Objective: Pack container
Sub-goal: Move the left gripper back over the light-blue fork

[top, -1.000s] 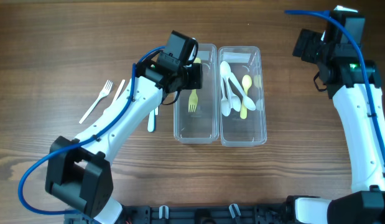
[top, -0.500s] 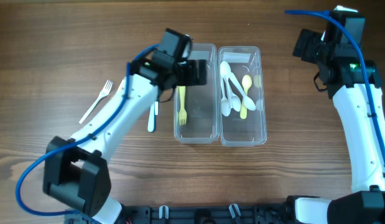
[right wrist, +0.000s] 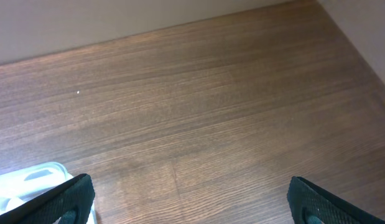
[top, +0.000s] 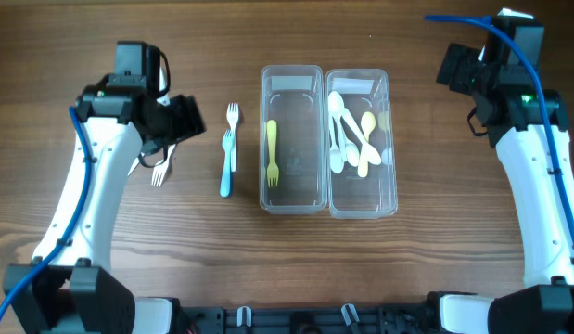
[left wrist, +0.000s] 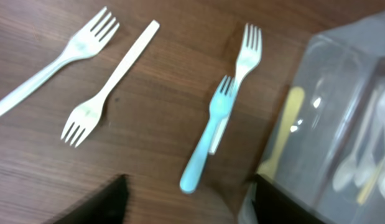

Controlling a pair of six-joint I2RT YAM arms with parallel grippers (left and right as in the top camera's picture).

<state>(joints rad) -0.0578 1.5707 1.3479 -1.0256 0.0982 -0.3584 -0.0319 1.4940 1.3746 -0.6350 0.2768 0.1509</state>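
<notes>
Two clear containers stand side by side mid-table. The left container (top: 291,195) holds one yellow fork (top: 272,151); the right container (top: 390,176) holds several white and yellow spoons (top: 347,139). My left gripper (top: 186,121) hovers left of them, open and empty, over loose forks. In the left wrist view a blue fork (left wrist: 208,140) lies across a white fork (left wrist: 247,53), and two more white forks (left wrist: 108,87) lie to the left; the left gripper (left wrist: 189,211) stands just short of the blue handle. My right gripper (top: 451,67) is open at the far right, over bare wood (right wrist: 198,124).
The blue fork (top: 227,162) and a white fork (top: 233,119) lie between my left gripper and the left container. Another white fork (top: 159,173) shows just below the left gripper. The corner of the right container (right wrist: 30,177) shows in the right wrist view.
The left gripper let the yellow fork go into the left container, then swung left and now hangs over the loose forks. The right arm stayed still.
</notes>
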